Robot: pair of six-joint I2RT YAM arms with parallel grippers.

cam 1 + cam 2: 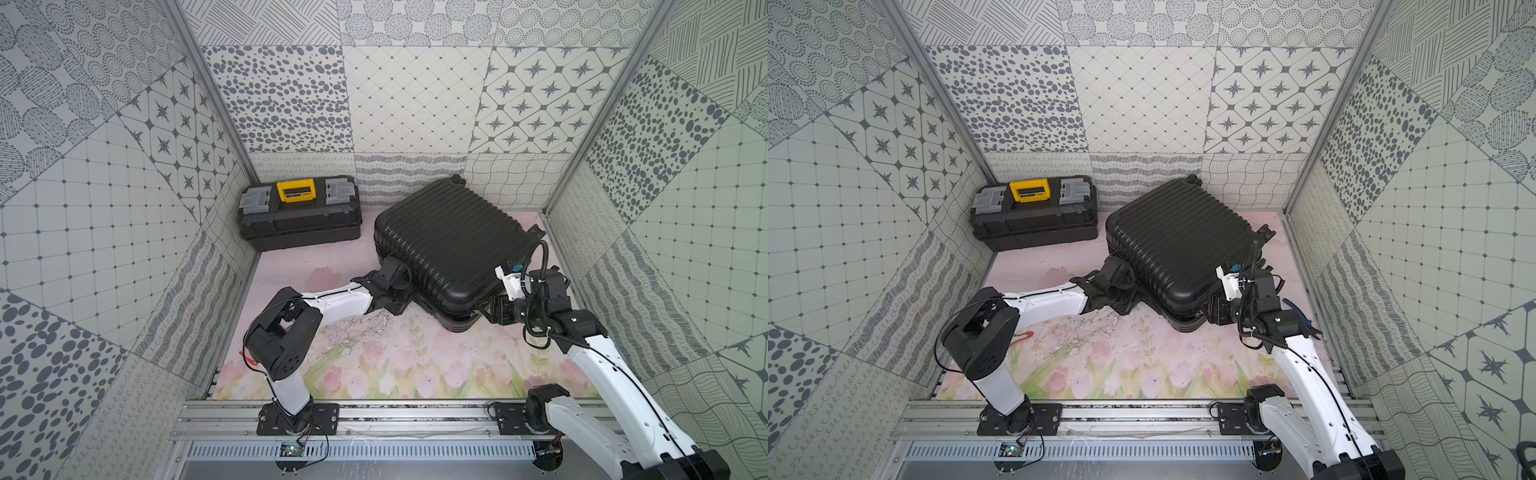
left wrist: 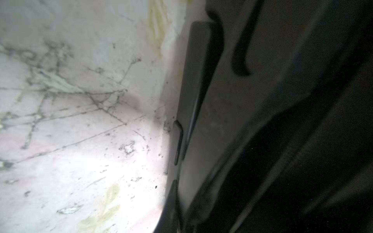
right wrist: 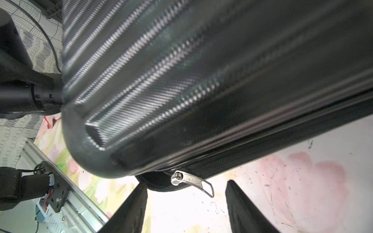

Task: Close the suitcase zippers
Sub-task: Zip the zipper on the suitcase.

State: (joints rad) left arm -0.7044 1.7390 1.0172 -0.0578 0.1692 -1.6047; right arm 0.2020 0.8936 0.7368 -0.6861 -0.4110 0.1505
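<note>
- Position: the suitcase (image 1: 453, 249) lies flat on the table (image 1: 374, 361), lid down. Its near corner sits just beyond the fingertips of the right gripper (image 3: 186, 183).
- The right fingers (image 3: 133, 207) are spread. The metal zipper pull (image 3: 194, 182) hangs between their tips and touches neither.
- Risk: the pull is thin and hangs loose. Closing off-centre could catch only its wire loop, which would likely slip free.
- Risk: the zipper track (image 3: 262, 159) bends round the corner beside the fingers. A tug off the track's line may jam the slider there.
- The left gripper (image 1: 392, 305) has its fingers pressed together at the suitcase's other near edge. Whether they pinch anything cannot be told.
- Risk: if the left gripper holds nothing, the suitcase may slide when tugged.
</note>
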